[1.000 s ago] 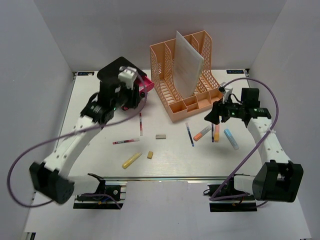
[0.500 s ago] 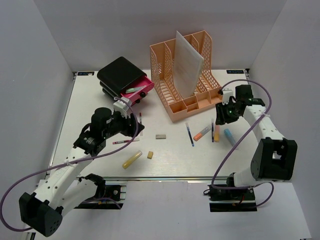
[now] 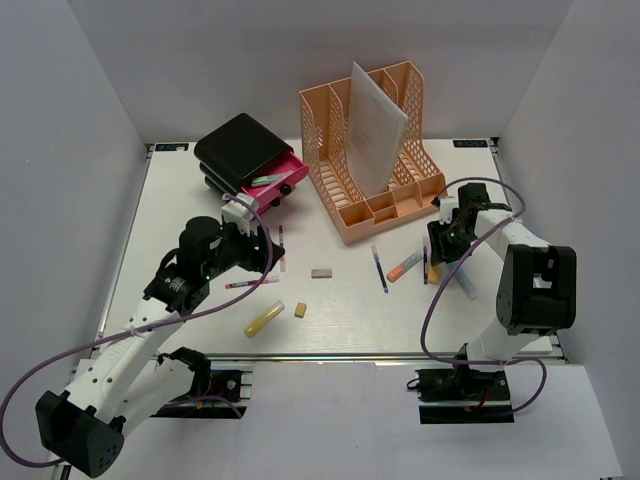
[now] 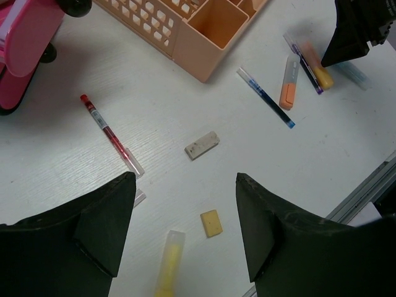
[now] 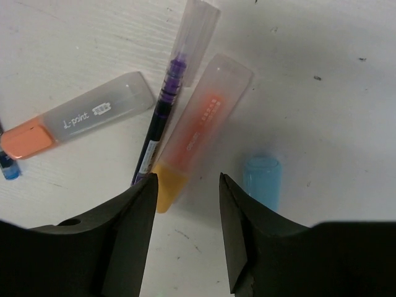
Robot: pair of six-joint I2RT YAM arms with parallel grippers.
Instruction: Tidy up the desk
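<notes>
while a second ago the left arm was up at the black drawer unit (image 3: 235, 150) in the far left corner of the desk (image 3: 340, 325), it has since pulled back toward the near edge. the left gripper (image 4: 184, 179) now hovers over the left middle of the desk, jaws spread wide and holding nothing. the pink drawer (image 3: 285, 172) is left standing open, with a pale green item (image 3: 268, 180) lying inside, so one piece seems to be put away.

below the left gripper lie a red pen (image 4: 111, 136), a grey eraser (image 4: 202, 145), a small yellow eraser (image 4: 211, 223) and a yellow highlighter (image 4: 167, 263), all loose on the white top. any of them could be its next pick.

the right arm has swung down from beside the peach file organiser (image 3: 370, 150) to a cluster of markers near the right edge. the right gripper (image 5: 185, 182) hangs low over them, jaws partly apart and not clamped on anything. between the jaws is the yellow end of a yellow-orange highlighter (image 5: 198, 124). a purple pen (image 5: 173, 93) touches that highlighter's side, an orange highlighter (image 5: 80, 120) lies just beside, and a blue marker (image 5: 263, 179) sits close on the other side.

judging by this, a grasp of the yellow-orange highlighter is about to begin, and the purple pen may get nudged. most of the loose items are still out on the desk.
</notes>
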